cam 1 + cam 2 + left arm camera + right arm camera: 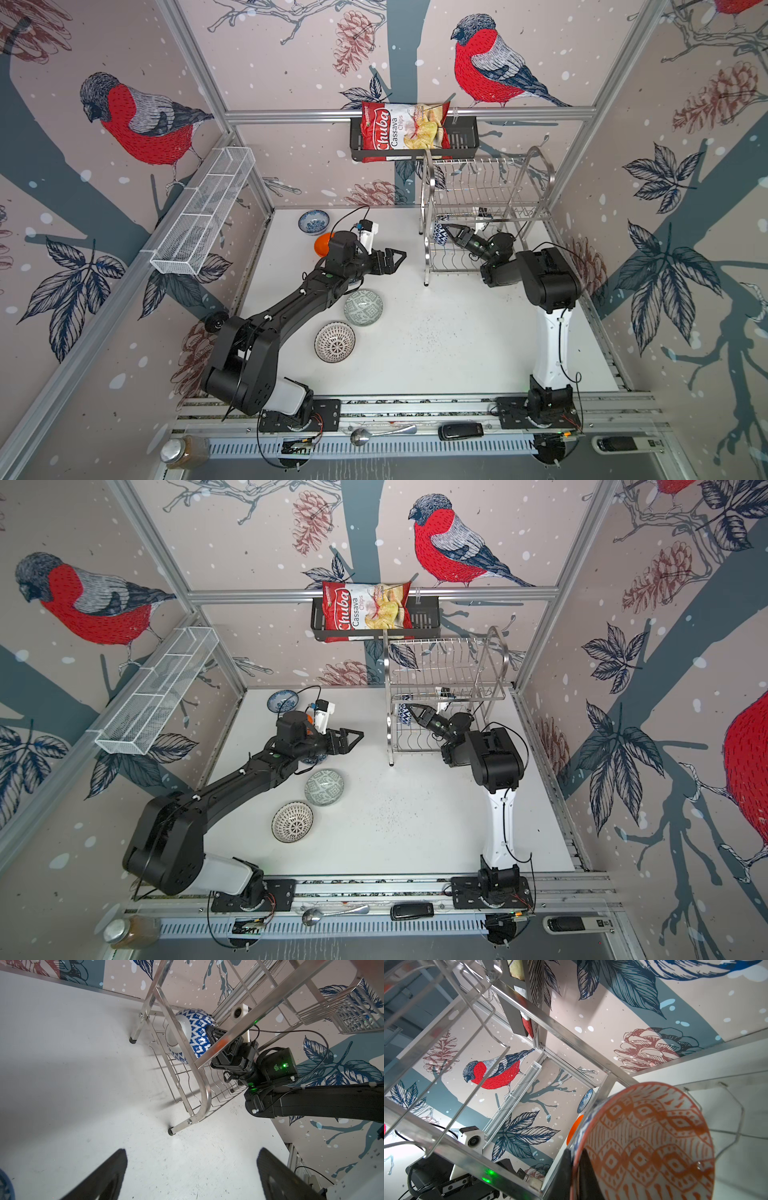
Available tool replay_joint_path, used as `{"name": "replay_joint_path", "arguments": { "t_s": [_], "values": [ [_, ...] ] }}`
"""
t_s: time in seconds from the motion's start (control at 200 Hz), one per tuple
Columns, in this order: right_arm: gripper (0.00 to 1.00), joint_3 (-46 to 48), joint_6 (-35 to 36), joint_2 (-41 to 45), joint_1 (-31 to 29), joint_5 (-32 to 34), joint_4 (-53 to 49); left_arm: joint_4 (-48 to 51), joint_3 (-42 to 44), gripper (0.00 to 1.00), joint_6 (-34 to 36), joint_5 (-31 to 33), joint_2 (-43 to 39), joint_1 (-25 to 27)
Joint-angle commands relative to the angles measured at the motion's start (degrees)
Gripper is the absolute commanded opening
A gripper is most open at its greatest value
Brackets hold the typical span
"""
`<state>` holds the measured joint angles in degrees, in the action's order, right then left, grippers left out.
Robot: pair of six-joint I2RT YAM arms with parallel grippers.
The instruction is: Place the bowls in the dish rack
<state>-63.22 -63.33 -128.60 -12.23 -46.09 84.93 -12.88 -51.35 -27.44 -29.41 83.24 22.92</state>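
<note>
The steel dish rack point(486, 195) point(449, 675) stands at the back right. My right gripper point(446, 230) point(576, 1153) is shut on the rim of the blue triangle-patterned bowl point(439, 235) point(197, 1030) point(650, 1142), held on edge inside the rack's lower tier. My left gripper point(399, 259) point(192, 1152) hangs open and empty over the table, left of the rack. On the table lie the blue-floral bowl point(313, 221), the orange bowl point(322, 245), partly hidden by the left arm, the grey-green bowl point(363, 307) and the black-dotted bowl point(335, 342).
A black basket point(461, 137) with a chips bag point(405, 126) hangs on the back wall above the rack. A white mesh basket point(203, 212) lines the left wall. A spoon point(374, 434), a jar point(183, 451) and a black device point(461, 430) lie on the front rail.
</note>
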Motion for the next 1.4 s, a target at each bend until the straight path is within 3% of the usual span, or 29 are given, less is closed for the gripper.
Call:
{"name": "replay_joint_path", "arguments": {
  "t_s": [0.0, 1.391],
  "values": [
    [0.00, -1.08, -0.82, -0.99, -0.16, -0.72, 1.88, -1.00, -0.42, 0.98, -0.03, -0.16, -0.01, -0.24],
    [0.01, -5.93, -0.66, -5.70, 0.36, -0.40, -0.88, -0.90, -0.44, 0.98, 0.02, 0.11, 0.61, -0.25]
  ]
}}
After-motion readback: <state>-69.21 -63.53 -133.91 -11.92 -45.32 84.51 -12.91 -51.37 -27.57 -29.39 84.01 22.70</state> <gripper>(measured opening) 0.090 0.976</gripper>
